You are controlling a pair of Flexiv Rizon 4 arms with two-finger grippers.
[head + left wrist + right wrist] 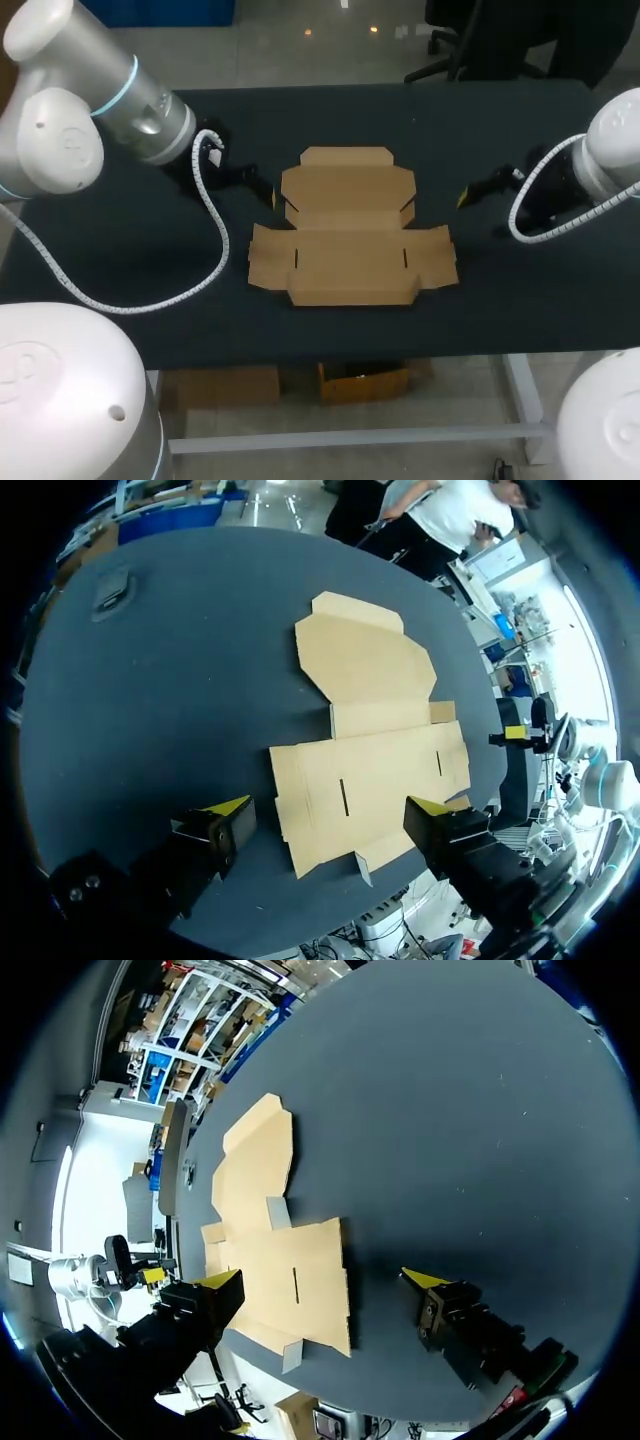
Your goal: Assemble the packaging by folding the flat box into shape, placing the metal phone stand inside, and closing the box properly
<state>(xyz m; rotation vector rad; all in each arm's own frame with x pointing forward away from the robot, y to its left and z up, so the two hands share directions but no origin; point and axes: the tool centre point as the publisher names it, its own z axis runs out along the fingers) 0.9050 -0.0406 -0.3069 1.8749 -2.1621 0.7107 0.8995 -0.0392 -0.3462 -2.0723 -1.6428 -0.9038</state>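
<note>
Dark surface [120, 250] is carrying one flat box [350, 245] at its middle; the box is lying fully unfolded, a single sheet of plain tan cardboard with no panel raised. Its wider panel is sitting nearer the robot, showing two short slits and a stubby flap at each end; its narrower panel is lying beyond that, with slanted corners and a tuck flap along the far edge.

Left tool [258, 188] is hanging just beside the box's left edge, not touching it; in the left wrist view the tool [328, 808] is standing wide apart, gripping nothing, with the box [370, 750] lying ahead of and between its yellow tips. A small grey object [112, 588] is lying near the surface's far edge, well apart from the box; what it is cannot be told.

Right tool [470, 193] is hanging near the box's right side, apart from it; in the right wrist view this tool [320, 1280] is also spread wide and gripping nothing, one finger [205, 1305] showing over the box [280, 1260].
</note>
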